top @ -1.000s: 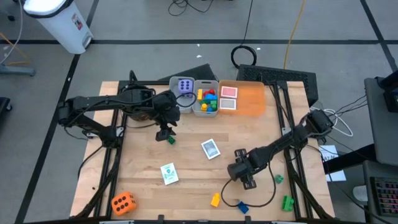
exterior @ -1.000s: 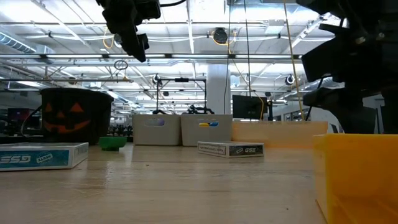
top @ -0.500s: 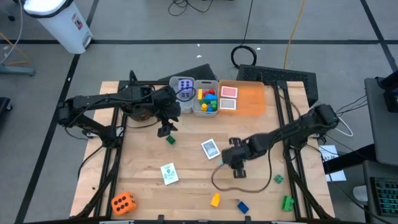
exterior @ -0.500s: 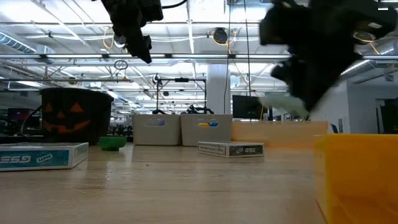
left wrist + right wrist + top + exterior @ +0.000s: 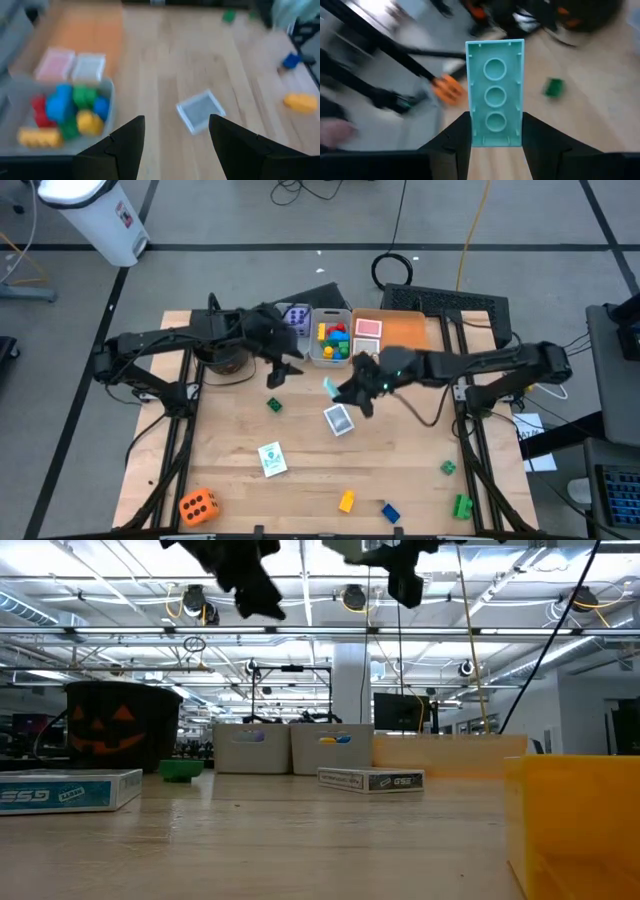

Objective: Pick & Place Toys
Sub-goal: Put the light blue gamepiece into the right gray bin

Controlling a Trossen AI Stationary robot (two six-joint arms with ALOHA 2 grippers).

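Pale turquoise plastic brick [image 5: 495, 93], long and flat with three round sockets, is pinched between the fingers of the right gripper [image 5: 345, 388], its long axis pointing straight out from them. From above, this gripper hangs over the table [image 5: 300, 480] just in front of the grey plastic bin of coloured bricks [image 5: 331, 343], so the bin lies just beyond it. The left gripper [image 5: 283, 370] hovers close beside, fingers spread and empty. Only the right wrist view shows the brick's shape; from above it is a small turquoise speck.
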